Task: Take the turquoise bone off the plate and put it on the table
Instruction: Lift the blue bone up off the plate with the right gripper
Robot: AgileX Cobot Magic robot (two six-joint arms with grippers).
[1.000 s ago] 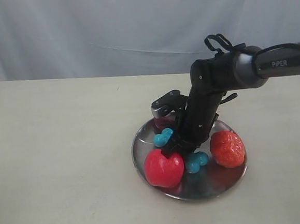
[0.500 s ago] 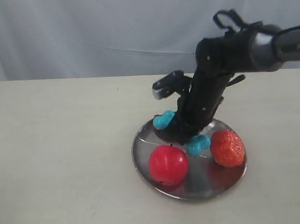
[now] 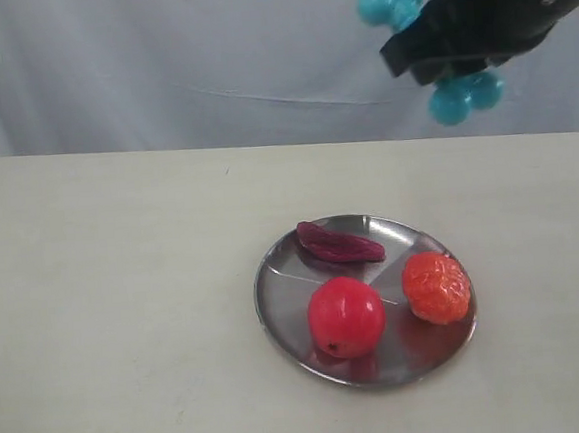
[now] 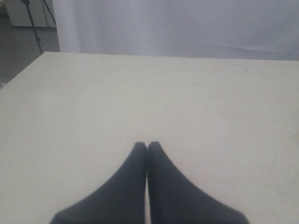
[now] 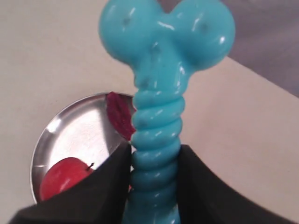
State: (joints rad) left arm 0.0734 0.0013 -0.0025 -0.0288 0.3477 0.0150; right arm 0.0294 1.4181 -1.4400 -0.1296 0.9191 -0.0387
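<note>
The turquoise bone [image 5: 157, 135] looks glossy and rubbery, its shaft ribbed. The plate [image 3: 283, 289] is polished, mirror-like metal. The surface [image 3: 105, 291] under it is matt cream. On the plate, the apple [image 3: 346, 317] shines smoothly. Behind the plate hangs soft, creased cloth [image 3: 157, 56].

Right gripper [image 3: 425, 53] clamps turquoise bone [image 3: 391, 0] aloft, 1 o'clock of plate [image 3: 274, 278]; red apple [image 3: 346, 317] at plate's 6 o'clock.
</note>
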